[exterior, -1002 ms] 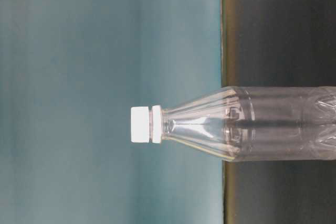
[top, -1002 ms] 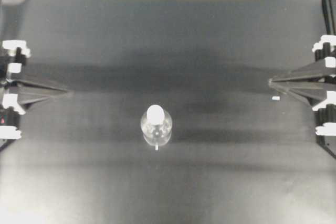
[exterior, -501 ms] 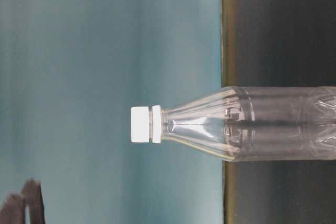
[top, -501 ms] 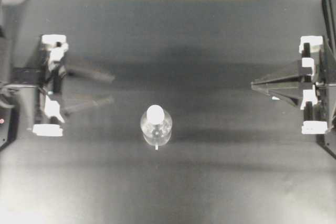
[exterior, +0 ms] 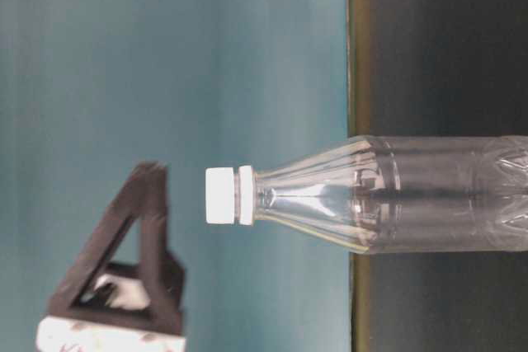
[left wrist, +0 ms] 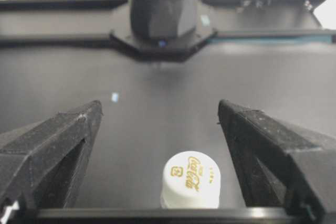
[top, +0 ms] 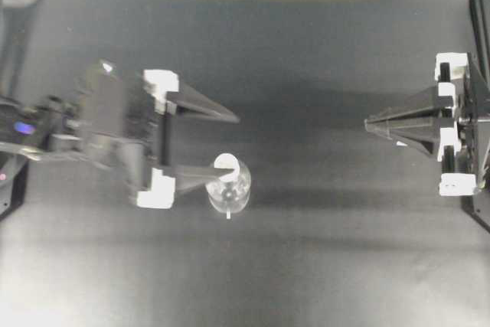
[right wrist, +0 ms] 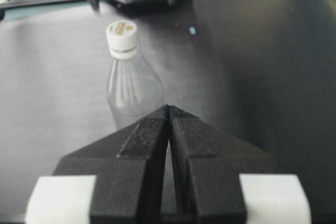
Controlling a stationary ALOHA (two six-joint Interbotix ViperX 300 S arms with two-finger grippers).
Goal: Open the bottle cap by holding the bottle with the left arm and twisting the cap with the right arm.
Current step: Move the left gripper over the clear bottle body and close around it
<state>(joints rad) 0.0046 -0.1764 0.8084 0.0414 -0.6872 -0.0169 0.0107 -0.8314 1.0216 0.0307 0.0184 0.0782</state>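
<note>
Bottle (top: pixel 228 189) upright, cap (top: pixel 225 163) uppermost

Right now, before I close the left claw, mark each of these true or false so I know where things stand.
1. The bottle stands upright on the table. True.
2. The bottle cap is already off. False: the white cap sits on the neck.
3. The left claw is open. True: its fingers stand wide apart, and the wrist view shows the cap between them.
4. The right claw is gripping the cap. False: it is shut on nothing, well off to the right of the bottle.
5. The left claw is clamped on the bottle's body. False: in the table-level view it is up at cap height, off to the side.
</note>
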